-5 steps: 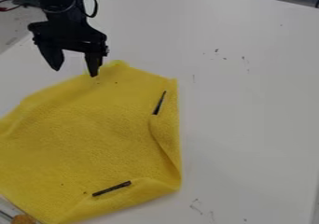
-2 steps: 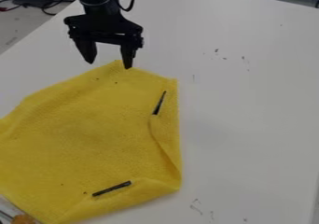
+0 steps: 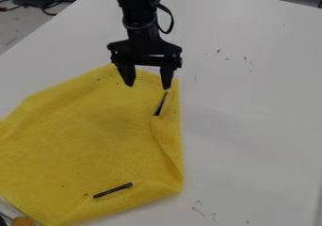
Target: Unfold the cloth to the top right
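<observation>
My gripper (image 3: 148, 85) hangs over the upper right part of the yellow cloth (image 3: 94, 135), its two fingers spread apart with nothing between them. The right fingertip is just above the top end of a short dark strip on the cloth. The cloth lies on the left half of the table, its right and lower right edges folded over inward. A second dark strip lies near its bottom fold.
The white table (image 3: 252, 107) extends to the right of the cloth, with small dark marks on it. Black cables (image 3: 47, 4) are at the upper left, beyond the table edge. A small orange-brown object (image 3: 24, 221) sits at the bottom left.
The gripper has moved right from the cloth's upper left edge, and in the last half second also lower in view, over the cloth's upper right. The cloth's folds look the same.
</observation>
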Available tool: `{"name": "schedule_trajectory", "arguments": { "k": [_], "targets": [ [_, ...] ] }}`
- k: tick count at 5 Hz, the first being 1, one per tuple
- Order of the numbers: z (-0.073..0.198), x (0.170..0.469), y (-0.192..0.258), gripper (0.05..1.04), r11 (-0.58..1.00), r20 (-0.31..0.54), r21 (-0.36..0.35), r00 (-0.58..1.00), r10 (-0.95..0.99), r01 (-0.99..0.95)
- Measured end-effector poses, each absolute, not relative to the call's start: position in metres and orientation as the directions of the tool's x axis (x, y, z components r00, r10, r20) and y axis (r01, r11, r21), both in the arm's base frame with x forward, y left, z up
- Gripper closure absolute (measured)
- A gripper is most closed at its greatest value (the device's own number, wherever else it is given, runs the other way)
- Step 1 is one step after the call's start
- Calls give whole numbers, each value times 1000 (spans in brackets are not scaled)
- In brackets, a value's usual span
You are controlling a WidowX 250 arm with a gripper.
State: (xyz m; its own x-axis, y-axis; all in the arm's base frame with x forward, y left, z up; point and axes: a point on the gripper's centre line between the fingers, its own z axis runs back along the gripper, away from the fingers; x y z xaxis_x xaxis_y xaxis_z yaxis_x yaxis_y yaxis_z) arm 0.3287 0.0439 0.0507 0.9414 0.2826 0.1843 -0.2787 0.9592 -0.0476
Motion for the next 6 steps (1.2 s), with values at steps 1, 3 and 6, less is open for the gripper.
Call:
{"name": "schedule_trajectory", "arguments": {
  "k": [1, 3, 6],
  "targets": [
    [38, 331, 35, 83, 961, 171, -55, 946, 275, -270],
    [28, 326, 33, 136, 966, 119, -46, 958, 259, -255],
    [29, 330, 31, 110, 967, 110, -19, 961, 255, -255]
  ]
}}
